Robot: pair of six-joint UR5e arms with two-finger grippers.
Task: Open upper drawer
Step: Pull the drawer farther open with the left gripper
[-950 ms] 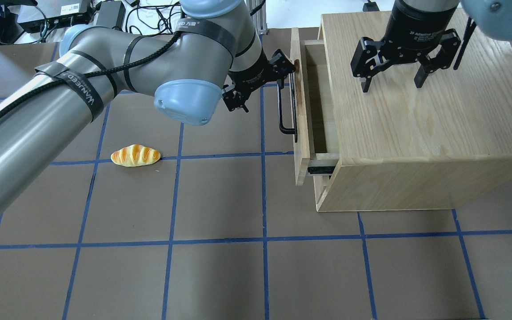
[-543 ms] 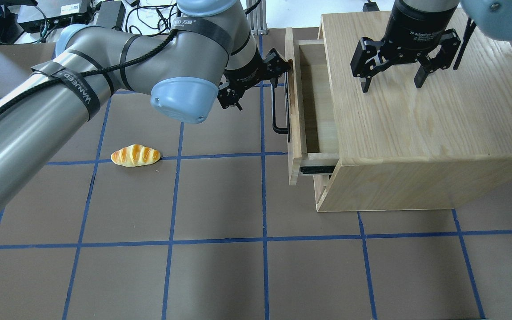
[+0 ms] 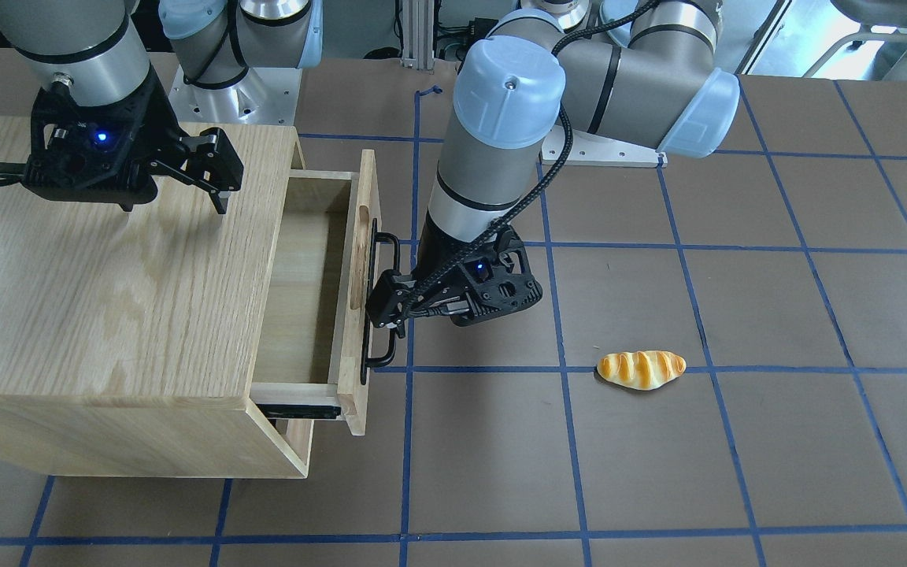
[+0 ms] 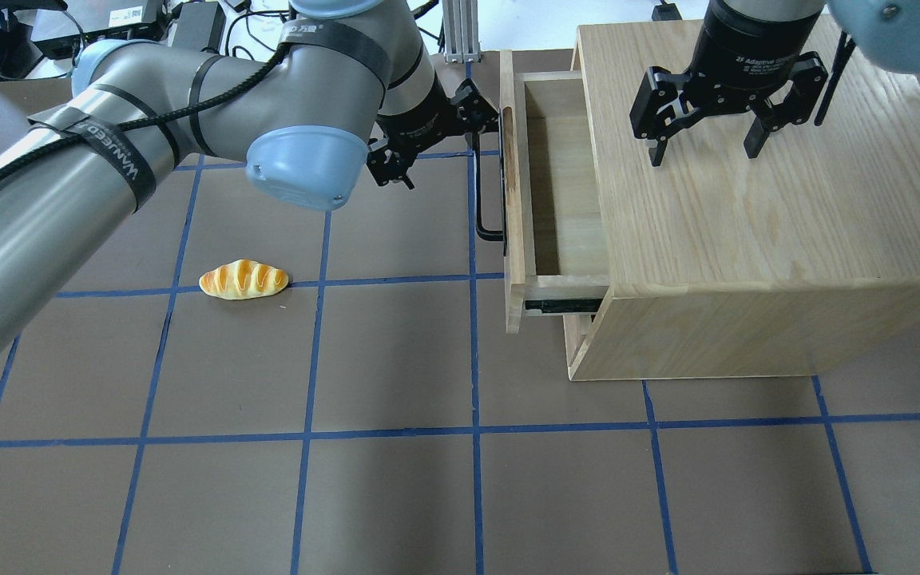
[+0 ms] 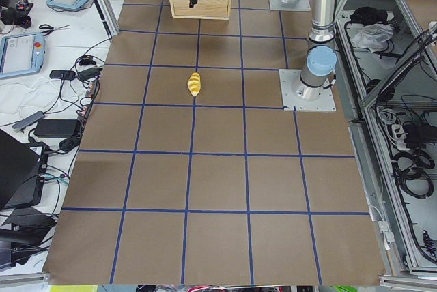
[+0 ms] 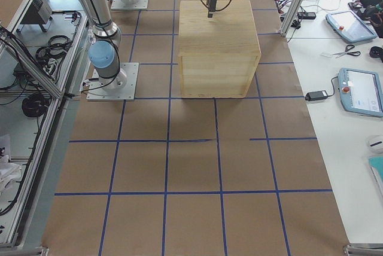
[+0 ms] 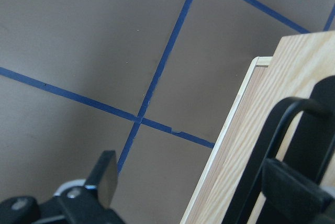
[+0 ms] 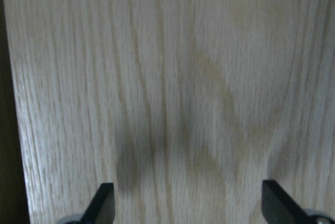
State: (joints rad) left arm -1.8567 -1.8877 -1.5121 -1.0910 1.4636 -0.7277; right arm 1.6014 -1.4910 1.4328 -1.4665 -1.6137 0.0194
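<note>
The upper drawer (image 4: 568, 200) of light oak stands pulled partly out of the oak cabinet (image 4: 747, 239), its inside empty. Its black bar handle (image 4: 480, 192) faces the table's middle. My left gripper (image 4: 436, 144) is open, with one finger hooked behind the upper part of the handle; in the left wrist view (image 7: 199, 187) the handle (image 7: 277, 145) runs past the right finger. In the front-facing view the drawer (image 3: 304, 291) and left gripper (image 3: 398, 307) show the same. My right gripper (image 4: 703, 152) is open, fingertips above the cabinet top (image 8: 172, 77).
A toy bread roll (image 4: 243, 279) lies on the brown mat left of the drawer, right of it in the front-facing view (image 3: 641, 368). A lower drawer front shows under the upper one (image 4: 576, 327). Blue tape lines grid the table. Cables and boxes lie behind the table's far edge.
The drawer has slid further out of the cabinet, leftward in the overhead view. My left gripper moved the same way with the handle. The right gripper has stayed put.
</note>
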